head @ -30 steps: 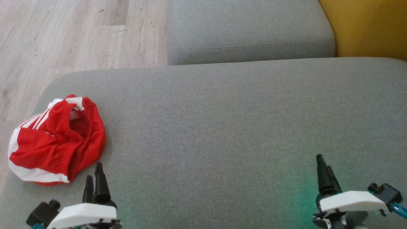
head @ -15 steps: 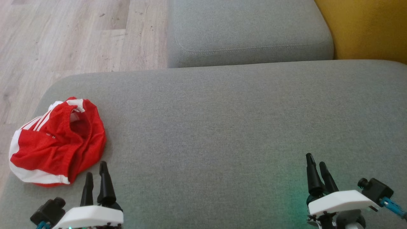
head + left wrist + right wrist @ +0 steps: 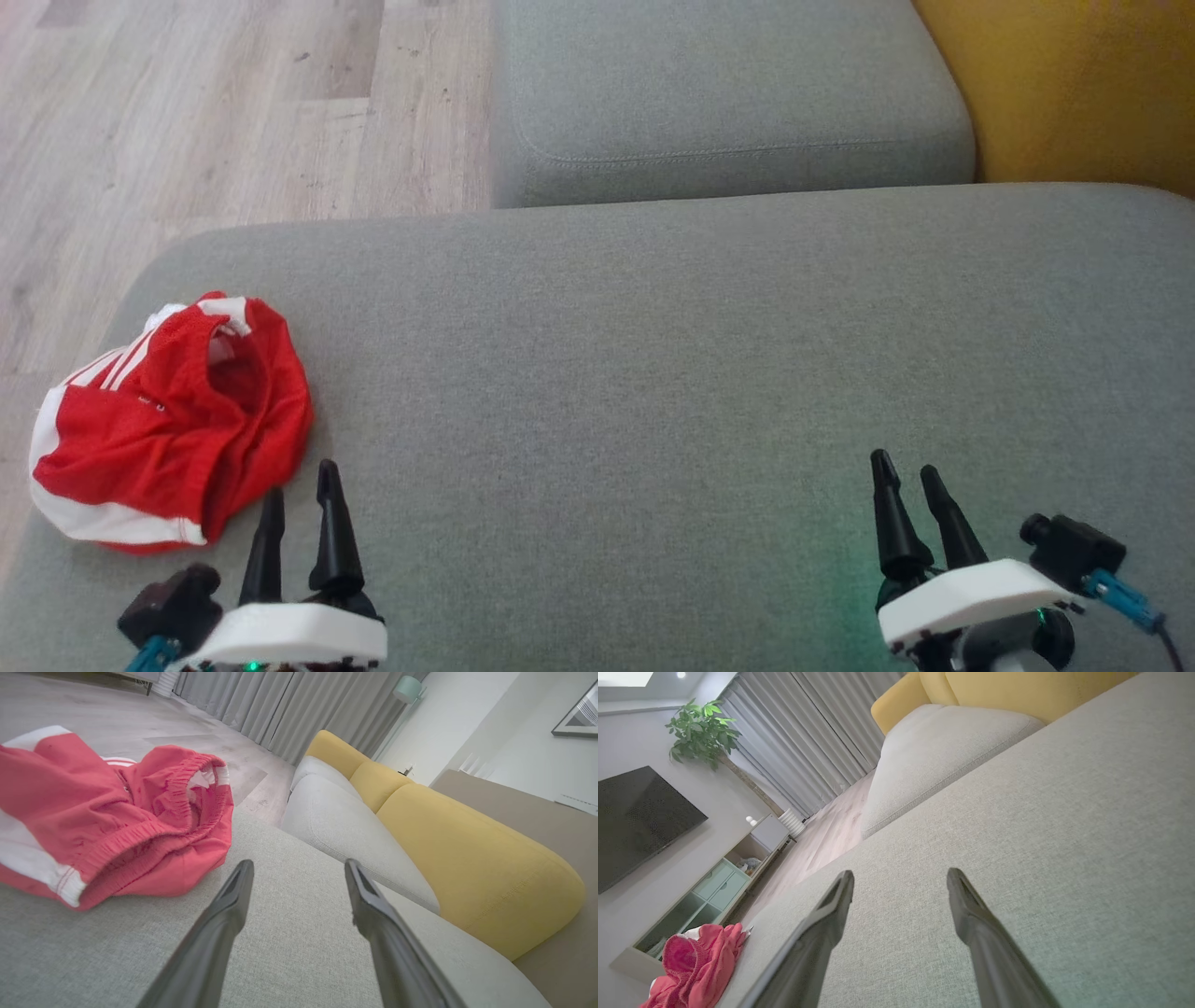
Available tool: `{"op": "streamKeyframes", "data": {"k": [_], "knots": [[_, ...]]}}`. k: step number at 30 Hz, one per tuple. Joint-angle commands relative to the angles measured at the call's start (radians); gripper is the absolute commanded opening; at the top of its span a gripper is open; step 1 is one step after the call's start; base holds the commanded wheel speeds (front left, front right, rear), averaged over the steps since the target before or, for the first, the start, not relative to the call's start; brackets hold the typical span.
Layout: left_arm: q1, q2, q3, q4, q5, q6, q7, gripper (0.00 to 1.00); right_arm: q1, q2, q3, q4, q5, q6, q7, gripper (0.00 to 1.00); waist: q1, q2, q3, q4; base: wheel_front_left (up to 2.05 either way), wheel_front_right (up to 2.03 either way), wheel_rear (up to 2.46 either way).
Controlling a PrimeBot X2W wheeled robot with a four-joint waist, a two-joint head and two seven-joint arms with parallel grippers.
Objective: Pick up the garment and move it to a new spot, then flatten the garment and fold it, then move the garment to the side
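The garment [image 3: 168,420] is a crumpled pair of red shorts with white stripes and an elastic waistband, lying at the left end of the grey sofa seat [image 3: 653,373]. It fills the left half of the left wrist view [image 3: 107,812] and sits small at the lower left of the right wrist view [image 3: 698,966]. My left gripper [image 3: 301,485] is open just to the right of the garment's near edge, apart from it. Far to the right, my right gripper [image 3: 904,471] stands open over bare fabric with nothing between its fingers.
A second grey cushion [image 3: 728,93] adjoins the seat at the back, with a yellow backrest [image 3: 1083,84] to its right. Wooden floor [image 3: 187,112] lies past the seat's left edge. A TV [image 3: 635,821] and a low cabinet [image 3: 714,886] stand across the room.
Both grippers have edged forward and toward the middle of the seat, the left one nearer the garment's edge. The head camera has tipped slightly. The garment has not moved.
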Motion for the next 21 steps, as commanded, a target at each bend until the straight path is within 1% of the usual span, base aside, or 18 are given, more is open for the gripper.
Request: {"op": "streamKeyframes", "data": {"k": [1, 12, 21], "knots": [[-0.024, 0.011, 0.009, -0.043, 0.033, 0.003, -0.013, 1.0, -0.044, -0.007, 0.025, -0.038, -0.033, 0.01, -0.019, 1.0, 0.0, 0.0, -0.001, -0.001, 0.0, 0.0, 0.0], [-0.019, 0.012, -0.015, -0.048, 0.175, -0.002, -0.045, 1.0, -0.038, -0.008, 0.044, -0.035, -0.165, 0.012, -0.051, 1.0, 0.0, 0.0, -0.016, 0.0, 0.0, 0.0, 0.0], [-0.012, 0.013, -0.024, -0.033, 0.286, 0.005, -0.072, 1.0, -0.033, -0.009, 0.071, -0.028, -0.278, 0.013, -0.078, 1.0, 0.0, 0.0, -0.027, -0.001, 0.0, 0.0, 0.0]]}}
